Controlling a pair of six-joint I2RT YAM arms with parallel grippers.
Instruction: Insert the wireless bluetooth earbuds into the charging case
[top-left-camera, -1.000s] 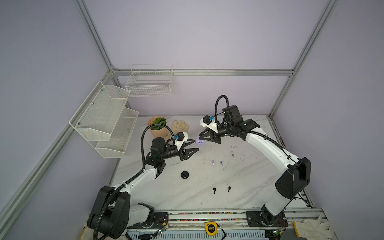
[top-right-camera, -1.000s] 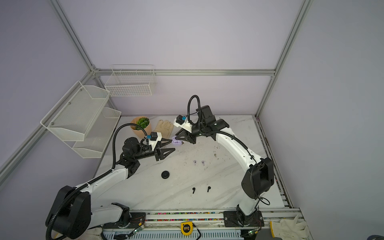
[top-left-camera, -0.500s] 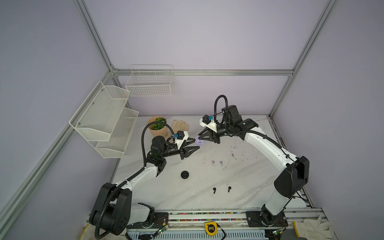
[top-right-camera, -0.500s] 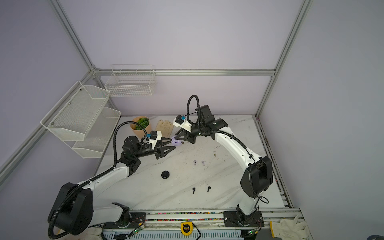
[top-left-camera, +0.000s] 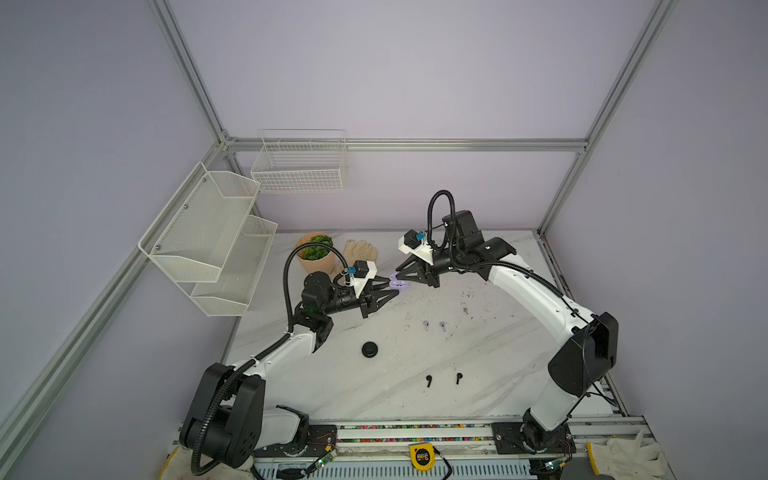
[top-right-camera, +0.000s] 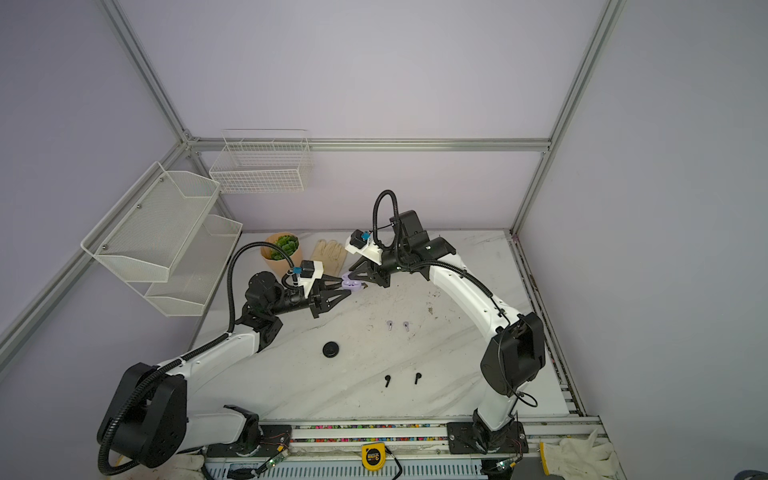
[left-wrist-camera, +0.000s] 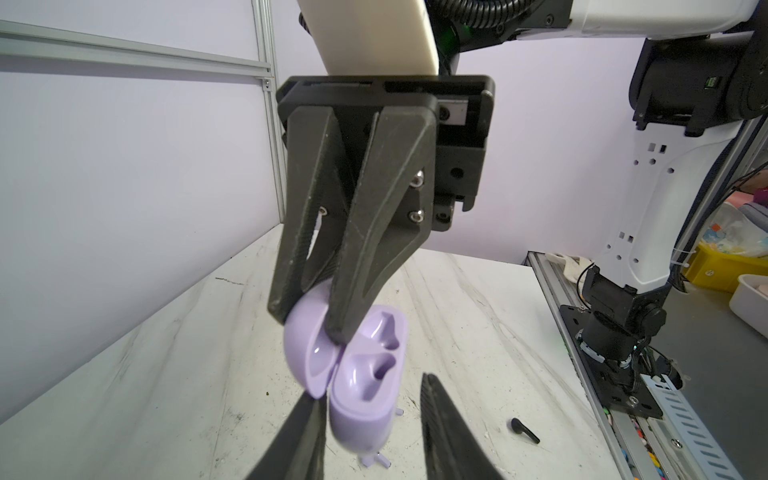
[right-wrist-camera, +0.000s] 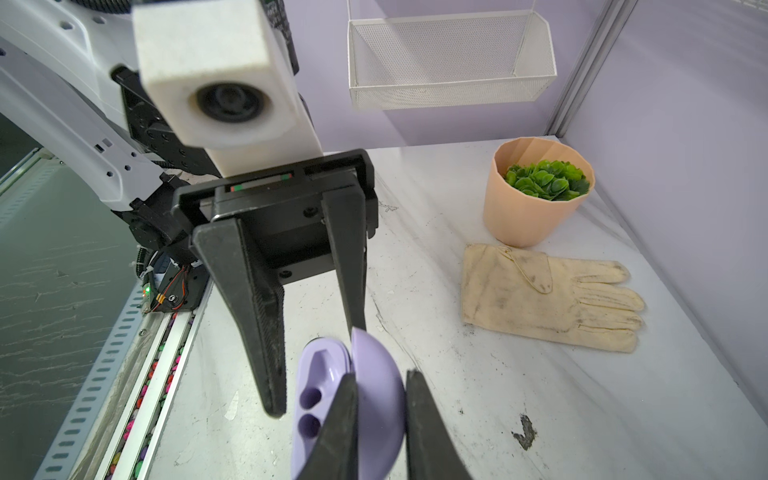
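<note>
Lilac plastic alone joined the two arms: the open lilac case (left-wrist-camera: 365, 395) hung above the table (top-left-camera: 498, 374). Its lid (left-wrist-camera: 309, 349) was pinched in the right gripper (left-wrist-camera: 307, 326). The left gripper (right-wrist-camera: 316, 370) stood with its jaws apart around the base, a gap showing on one side.

An off-centre squeeze could strain the hinge or pop the slick shell loose and drop it.

Both sockets were empty. The lilac earbuds (top-left-camera: 426, 325) and black earbuds (top-left-camera: 428, 380) lay on the table, well apart from the case. A round black case (top-left-camera: 369, 349), plant pot (top-left-camera: 316, 253) and glove (top-left-camera: 360, 251) blocked nothing.
</note>
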